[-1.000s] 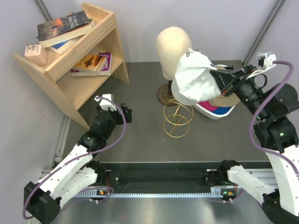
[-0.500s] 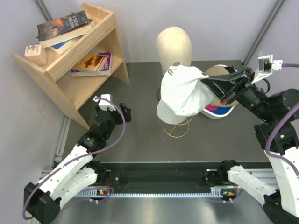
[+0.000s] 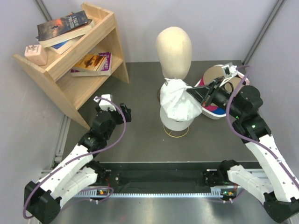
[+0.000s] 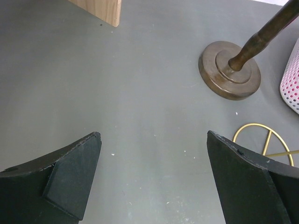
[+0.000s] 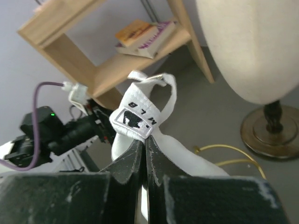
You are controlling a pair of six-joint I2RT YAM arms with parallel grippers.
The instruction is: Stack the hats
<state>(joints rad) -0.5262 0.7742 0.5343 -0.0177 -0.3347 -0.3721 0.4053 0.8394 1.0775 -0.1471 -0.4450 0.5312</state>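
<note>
1. The white cap point(image 3: 178, 105) sits low over the gold wire stand point(image 3: 176, 133), covering all of it but the bottom ring. A second ago the cap was held high beside the mannequin head point(image 3: 174, 50). Half a second ago it hung lower and further left, above the stand.
2. The right gripper point(image 5: 145, 140) is clamped on the cap's rear fabric, just under the strap with its printed label. Its arm has come down and forward with the cap.
3. To the right of the cap, a tan hat point(image 3: 212, 74), a magenta hat point(image 3: 210, 108) and a blue hat point(image 3: 221, 111) lie together in the white basket point(image 3: 212, 116), as they did before.
4. The mannequin head stands just behind the cap. Its round brown base point(image 4: 230, 70) rests on the tabletop point(image 3: 140, 135).
5. The left gripper point(image 4: 153, 135) hovers over bare tabletop with its jaws spread wide and nothing between them. It has not moved across the three frames.
6. The wooden shelf point(image 3: 70, 53) with its books stands at the far left, unchanged.
</note>
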